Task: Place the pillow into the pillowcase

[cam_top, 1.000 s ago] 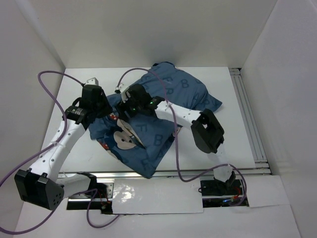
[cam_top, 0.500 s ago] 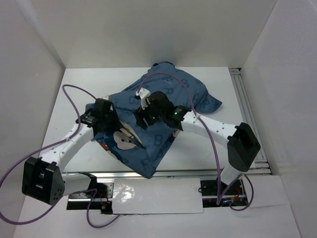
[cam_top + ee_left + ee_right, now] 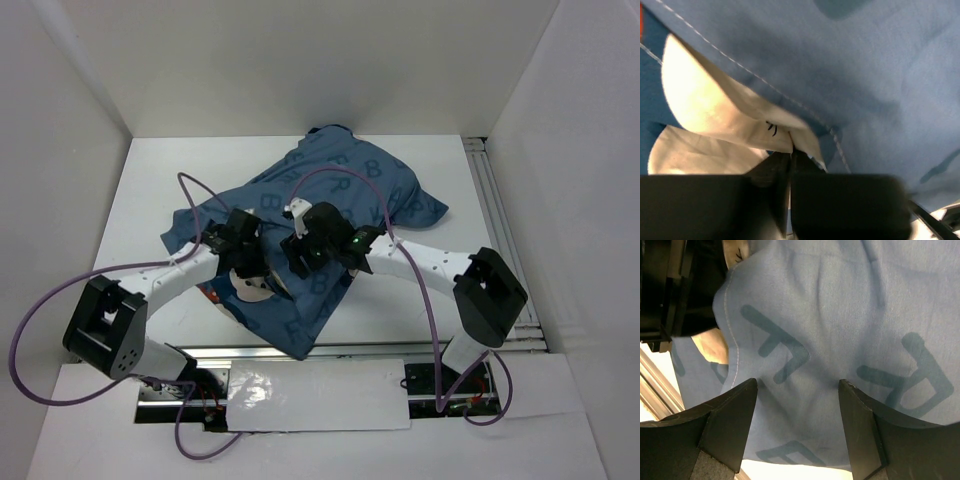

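Observation:
The pillowcase [image 3: 340, 190], denim-blue with faint letters and a cream mouse-face print [image 3: 246, 287], lies crumpled across the table's middle and bulges at its far end. No part of the pillow shows; it is hidden. My left gripper [image 3: 250, 268] is at the case's near-left hem. In the left wrist view this gripper [image 3: 791, 150] is shut on a cream-printed fold of the pillowcase [image 3: 865, 75]. My right gripper [image 3: 300, 255] hangs just to its right. In the right wrist view it [image 3: 797, 390] stands open, both fingers down on the blue pillowcase [image 3: 830, 330] and a stretch of it lying between them.
An aluminium rail [image 3: 500, 230] runs along the table's right side and another along the front edge [image 3: 350, 349]. White walls close in the left, back and right. Purple cables [image 3: 330, 172] loop over the cloth. The left gripper's black body [image 3: 680, 290] sits close beside my right fingers.
My left gripper moved right along the case's near hem and closed on a fold there. The right arm's elbow swung out to the right and its gripper shifted slightly right, staying open.

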Controlling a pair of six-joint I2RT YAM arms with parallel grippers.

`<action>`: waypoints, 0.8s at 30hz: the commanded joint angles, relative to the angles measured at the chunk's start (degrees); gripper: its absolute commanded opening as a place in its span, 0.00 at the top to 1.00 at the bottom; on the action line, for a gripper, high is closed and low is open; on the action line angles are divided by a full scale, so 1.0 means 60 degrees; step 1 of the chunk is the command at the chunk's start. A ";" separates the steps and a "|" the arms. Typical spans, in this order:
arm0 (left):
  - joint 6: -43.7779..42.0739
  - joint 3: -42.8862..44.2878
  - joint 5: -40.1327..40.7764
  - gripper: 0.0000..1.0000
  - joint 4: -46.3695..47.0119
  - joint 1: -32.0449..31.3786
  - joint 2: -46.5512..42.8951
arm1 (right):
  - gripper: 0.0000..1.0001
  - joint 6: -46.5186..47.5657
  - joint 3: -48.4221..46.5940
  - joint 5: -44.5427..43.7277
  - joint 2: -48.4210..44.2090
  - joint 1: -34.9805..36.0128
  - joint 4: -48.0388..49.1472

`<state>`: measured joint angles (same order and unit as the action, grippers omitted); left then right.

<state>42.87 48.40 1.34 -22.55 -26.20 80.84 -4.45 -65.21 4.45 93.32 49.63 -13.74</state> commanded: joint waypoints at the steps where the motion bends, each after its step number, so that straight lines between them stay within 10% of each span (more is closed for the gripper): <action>1: 0.0106 0.0356 0.0230 1.00 0.0257 -0.0043 0.0048 | 0.27 -0.0138 0.0146 -0.0067 -0.0524 0.0049 -0.0113; 24: -0.1900 0.2538 -0.2451 1.00 0.0869 -0.0864 -0.5736 | 0.39 -0.0781 -0.1655 -0.2133 0.3444 -0.0535 -0.0536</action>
<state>34.79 56.66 -7.38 -27.44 -31.07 53.78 -7.20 -74.52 -1.76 107.96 49.21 -9.87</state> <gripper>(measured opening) 0.030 0.617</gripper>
